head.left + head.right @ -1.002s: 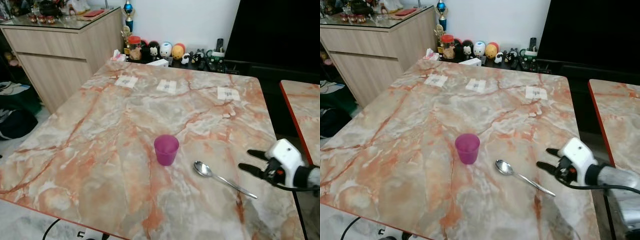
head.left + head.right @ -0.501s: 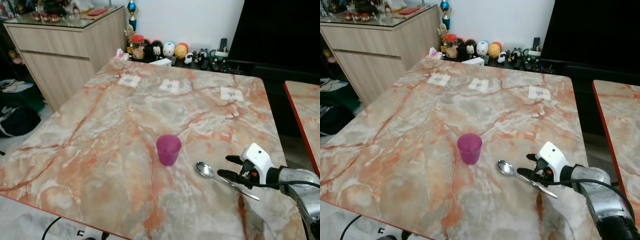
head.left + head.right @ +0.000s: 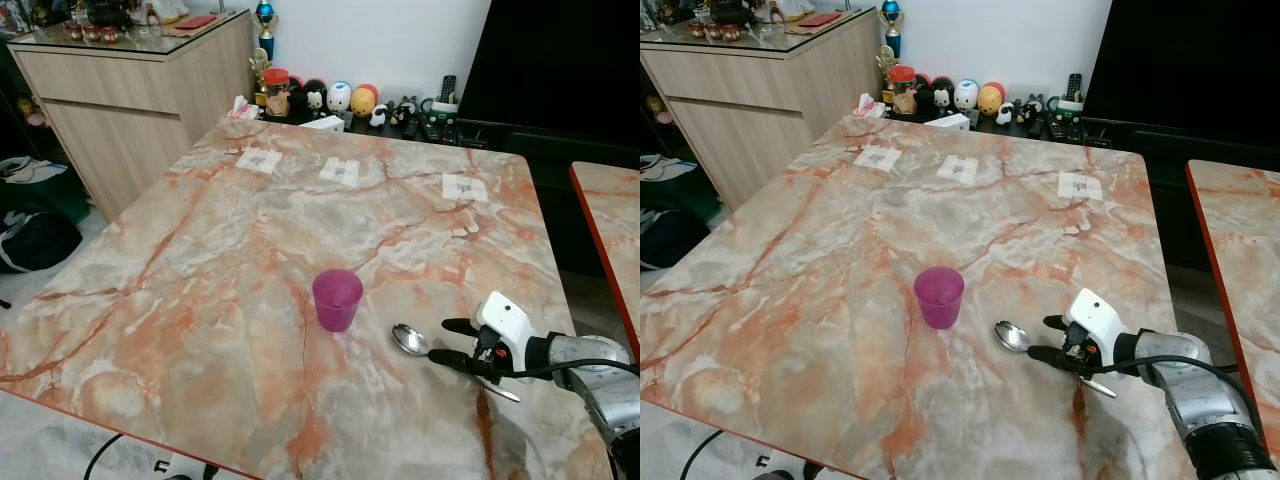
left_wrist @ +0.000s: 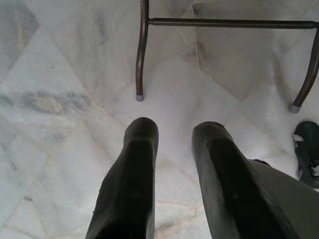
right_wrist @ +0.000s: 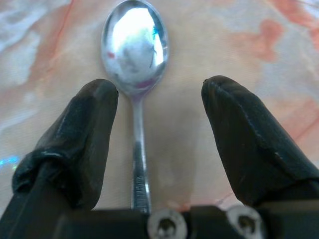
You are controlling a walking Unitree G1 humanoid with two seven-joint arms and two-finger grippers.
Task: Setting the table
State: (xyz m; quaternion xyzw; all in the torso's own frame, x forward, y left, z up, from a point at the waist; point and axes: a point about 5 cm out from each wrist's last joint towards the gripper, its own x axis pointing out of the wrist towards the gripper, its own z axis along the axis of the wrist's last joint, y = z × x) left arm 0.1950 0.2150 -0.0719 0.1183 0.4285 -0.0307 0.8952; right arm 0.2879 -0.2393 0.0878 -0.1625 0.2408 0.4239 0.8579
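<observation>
Spoon (image 3: 412,341) lies flat on the marble table (image 3: 200,300), near its right edge toward the front, bowl pointing at the purple cup (image 3: 336,299). Right gripper (image 3: 447,343) is low over the handle, jaws wide apart, one finger (image 5: 84,134) each side of the shaft just behind the bowl; can't tell whether a pad touches it, not clamped. Cup stands upright just left of the spoon, near mid-table; contents can't be made out. Three paper tags (image 3: 339,171) sit along the far edge. Left gripper (image 4: 172,149) hangs over tiled floor (image 4: 60,74), fingers slightly apart, holding nothing.
</observation>
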